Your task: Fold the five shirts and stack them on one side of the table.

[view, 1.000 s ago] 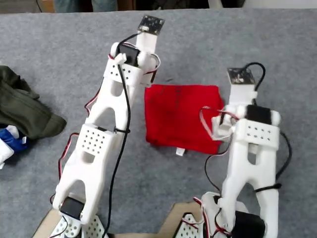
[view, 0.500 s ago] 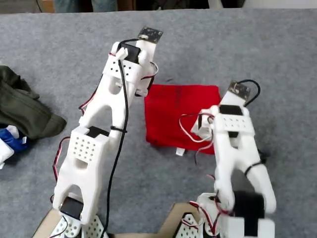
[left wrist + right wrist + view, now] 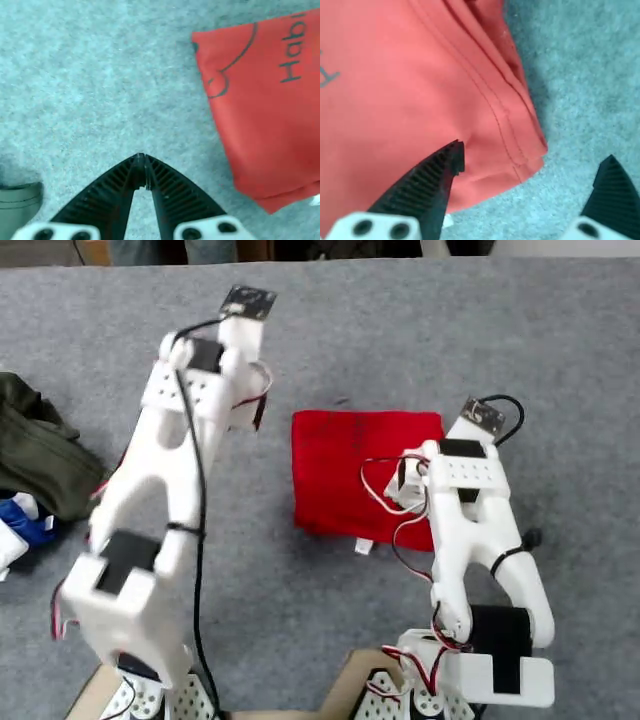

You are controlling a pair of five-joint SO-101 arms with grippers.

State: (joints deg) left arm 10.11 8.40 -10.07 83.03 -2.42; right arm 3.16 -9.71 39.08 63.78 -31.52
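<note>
Pincers over shirt no. 1: nearest the arm bases, the right pincer (image 3: pixel 534 155) hangs wide open over the near right corner of the red shirt (image 3: pixel 350 465). One finger is above the cloth, the other out over bare tabletop (image 3: pixel 560 360). It is placed, prob., to nip that corner and drag the bundle to a stacking side. The shirt lies mid-tabletop between the two arms, flat, folded to a neat near-square w/ layered, seamed edges at the corner. It has dark print on its face and a small white tag (image 3: pixel 363 546) poking out at the near edge. Farther out, the left pincer (image 3: pixel 140 165) is shut tight w/ nothing in it, above bare grey surface just off the shirt's far left corner. Empty & clear of the cloth, it looks free for the next garment. At the tabletop's left edge, well apart, an unfolded heap (image 3: pixel 45 460) of dark olive, blue & white cloth waits: four shirts to go, by the task's count.
</note>
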